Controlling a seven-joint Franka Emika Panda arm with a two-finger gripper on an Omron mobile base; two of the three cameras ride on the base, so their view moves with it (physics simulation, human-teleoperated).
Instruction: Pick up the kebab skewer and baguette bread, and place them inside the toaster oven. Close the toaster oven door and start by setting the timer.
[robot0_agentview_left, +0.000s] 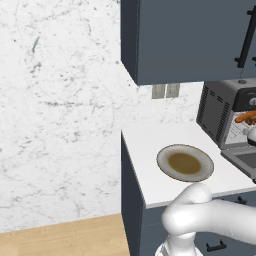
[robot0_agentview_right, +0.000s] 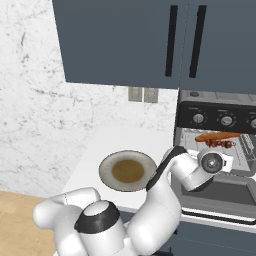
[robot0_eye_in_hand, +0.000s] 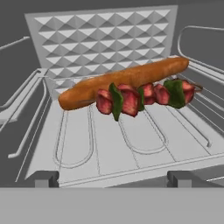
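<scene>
You have one toaster oven (robot0_agentview_right: 216, 150) on the desk (robot0_agentview_left: 150, 145), with one toaster oven door (robot0_agentview_right: 220, 197) hanging open. Inside it you can count one wire rack (robot0_eye_in_hand: 131, 144), one baguette bread (robot0_eye_in_hand: 127, 79) and one kebab skewer (robot0_eye_in_hand: 144, 97). On that skewer you can make out about five red chunks and three green pieces. You can see three round knobs (robot0_agentview_right: 227, 120) along the oven's front panel. One plate (robot0_agentview_left: 185, 162) sits on the desk. Two wall plates (robot0_agentview_left: 165, 90) are mounted side by side. Two dark handles (robot0_agentview_right: 185, 40) stand on the wall cupboard (robot0_agentview_right: 150, 40).
</scene>
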